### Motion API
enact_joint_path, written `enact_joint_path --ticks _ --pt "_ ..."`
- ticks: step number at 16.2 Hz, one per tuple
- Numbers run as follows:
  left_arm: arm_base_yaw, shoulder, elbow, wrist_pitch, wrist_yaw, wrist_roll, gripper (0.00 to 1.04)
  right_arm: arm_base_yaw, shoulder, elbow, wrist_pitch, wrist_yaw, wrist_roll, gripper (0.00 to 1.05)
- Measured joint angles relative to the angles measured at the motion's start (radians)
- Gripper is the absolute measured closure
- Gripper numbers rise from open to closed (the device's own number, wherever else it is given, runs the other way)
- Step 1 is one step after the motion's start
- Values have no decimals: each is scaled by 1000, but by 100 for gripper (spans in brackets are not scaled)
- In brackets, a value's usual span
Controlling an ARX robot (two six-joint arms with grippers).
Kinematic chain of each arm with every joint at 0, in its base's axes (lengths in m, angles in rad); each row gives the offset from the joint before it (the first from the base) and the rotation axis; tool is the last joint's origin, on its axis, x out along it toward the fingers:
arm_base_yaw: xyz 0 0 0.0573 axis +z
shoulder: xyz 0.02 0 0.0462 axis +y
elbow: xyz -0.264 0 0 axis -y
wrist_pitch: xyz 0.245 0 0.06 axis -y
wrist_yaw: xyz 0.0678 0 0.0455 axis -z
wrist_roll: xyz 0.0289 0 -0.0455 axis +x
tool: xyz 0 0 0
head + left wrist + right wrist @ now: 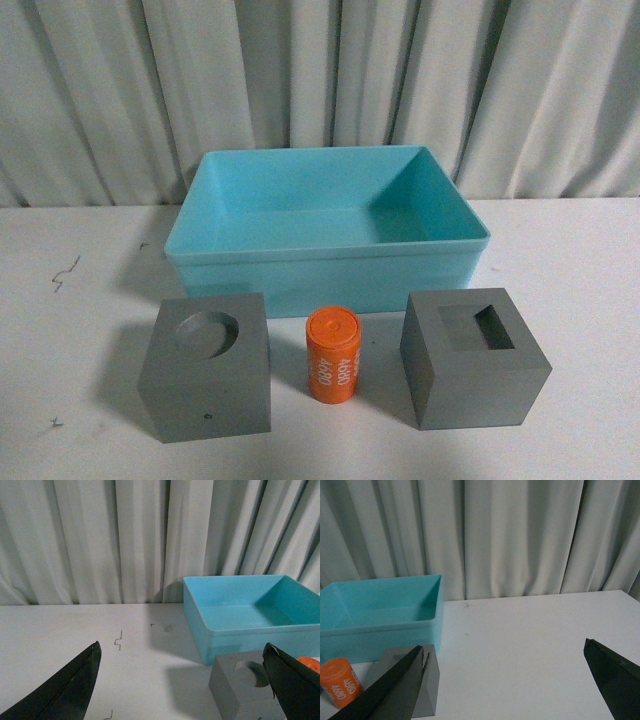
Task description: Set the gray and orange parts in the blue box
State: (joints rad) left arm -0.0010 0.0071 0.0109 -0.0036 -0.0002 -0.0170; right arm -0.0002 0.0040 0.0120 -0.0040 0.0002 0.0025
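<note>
1. Two gray cubes and an orange cylinder (pixel 333 355) stand in a row on the white bench (pixel 90 300), just in front of the blue box (pixel 330 280). The round-recess cube (pixel 207 365) sits off the box's left front corner and the rectangular-recess cube (pixel 475 358) off its right. The cylinder is between them, apart from both.
2. Nothing lies inside the blue box.
3. Both arms hang short of the row. The left gripper (pixel 180 647) is spread wide and empty, and so is the right gripper (pixel 503 645).
4. By the look of it the task stands at its very start, with the first pick not yet made and all three parts left to move.
5. The next move likely calls for one gripper to come down over the cube on its own side, close on two flat faces, then lift clear of the box's rim before letting go.
6. Only the front view takes in all three parts and both recesses, but it shows no arm.
7. The left wrist view adds the wide jaws, the round-recess cube in front of the box, and pen marks (pixel 119 641) on the bench beside the box.
8. The right wrist view shows the cylinder's white digits, with the other cube partly hidden behind a finger.
</note>
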Motion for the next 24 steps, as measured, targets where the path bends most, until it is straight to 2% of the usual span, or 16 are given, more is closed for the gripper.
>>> enact_joint_path --ticks 22,23,24 --pt "0 0 0 0 0 0 7 0 0 0 0 0 0 6" --pt "0 0 0 0 0 0 7 1 3 2 -17 6 3 6" --pt "0 0 0 0 -1 0 7 12 162 105 -246 82 59 6"
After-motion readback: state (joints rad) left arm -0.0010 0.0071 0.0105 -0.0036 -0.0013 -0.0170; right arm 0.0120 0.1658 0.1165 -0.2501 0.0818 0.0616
